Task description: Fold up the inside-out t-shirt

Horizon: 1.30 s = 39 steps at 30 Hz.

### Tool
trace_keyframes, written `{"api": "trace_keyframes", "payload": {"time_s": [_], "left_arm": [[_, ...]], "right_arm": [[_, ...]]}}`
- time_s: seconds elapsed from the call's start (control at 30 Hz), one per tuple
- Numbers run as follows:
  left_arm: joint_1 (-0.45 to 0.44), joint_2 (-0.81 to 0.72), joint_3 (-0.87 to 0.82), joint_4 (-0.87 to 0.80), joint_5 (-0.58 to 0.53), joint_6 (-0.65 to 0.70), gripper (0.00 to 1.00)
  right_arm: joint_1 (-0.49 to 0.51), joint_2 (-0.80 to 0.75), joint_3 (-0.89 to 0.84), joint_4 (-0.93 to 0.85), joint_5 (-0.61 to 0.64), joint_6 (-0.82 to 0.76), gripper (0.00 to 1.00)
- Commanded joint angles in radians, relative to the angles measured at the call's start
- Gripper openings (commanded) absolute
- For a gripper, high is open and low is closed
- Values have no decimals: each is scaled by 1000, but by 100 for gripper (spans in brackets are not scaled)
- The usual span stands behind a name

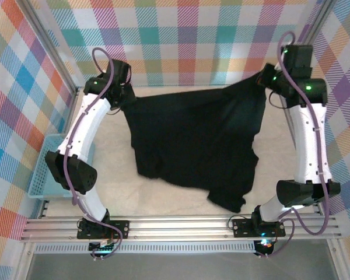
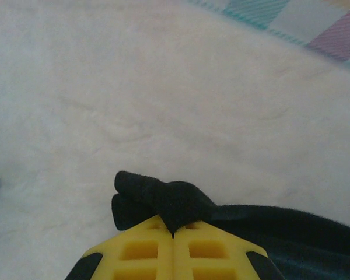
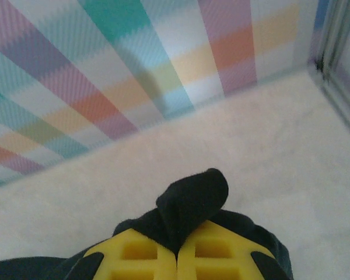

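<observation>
No text, label, brand, number or sign can be read in any view.
</observation>
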Motion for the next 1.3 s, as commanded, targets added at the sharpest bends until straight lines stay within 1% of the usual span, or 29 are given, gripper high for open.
{"api": "trace_keyframes", "payload": {"time_s": [0.0,0.07,0.13,0.2,0.27,0.37,0.4,0.47,0.53,0.57,0.6,0.67,0.8,0.83,0.9,1.0,1.1,1.2,1.27], "left_arm": [[6,-196,82,140,14,53,0],[6,-333,-42,320,15,69,0],[6,-445,-138,437,15,99,0],[5,-484,-190,460,21,128,0],[5,-498,-245,458,37,151,0],[6,-508,-357,430,61,139,0],[6,-515,-409,421,75,119,0],[6,-542,-543,420,103,61,0],[4,-584,-741,467,174,-6,0],[2,-599,-826,486,193,-42,0],[-4,-611,-924,503,217,-77,0],[-23,-612,-1077,531,248,-102,0],[-102,-613,-1284,503,229,-140,0],[-116,-617,-1315,495,228,-159,0],[-137,-626,-1372,481,240,-206,0],[-164,-655,-1425,472,234,-250,0],[-172,-692,-1447,442,196,-280,2],[-172,-720,-1450,404,157,-289,3],[-172,-735,-1448,379,128,-298,3]], "right_arm": [[-8,-93,181,141,75,-26,0],[-7,-152,144,233,84,-43,0],[-8,-200,93,305,65,-63,0],[-7,-205,78,286,35,-69,0],[-8,-204,26,252,-13,-68,0],[-8,-241,-183,273,-95,-51,0],[-7,-252,-264,275,-116,-29,0],[-7,-279,-436,291,-206,15,0],[-6,-305,-655,347,-329,64,0],[-5,-313,-752,371,-371,84,0],[-2,-320,-859,395,-410,107,0],[-1,-318,-1025,406,-448,138,0],[-1,-312,-1240,355,-452,169,0],[-2,-328,-1276,344,-434,178,0],[-3,-387,-1341,310,-358,209,0],[-7,-483,-1378,255,-264,243,0],[-9,-560,-1367,190,-168,247,0],[-10,-614,-1359,132,-91,252,0],[-11,-642,-1367,105,-62,263,0]]}}
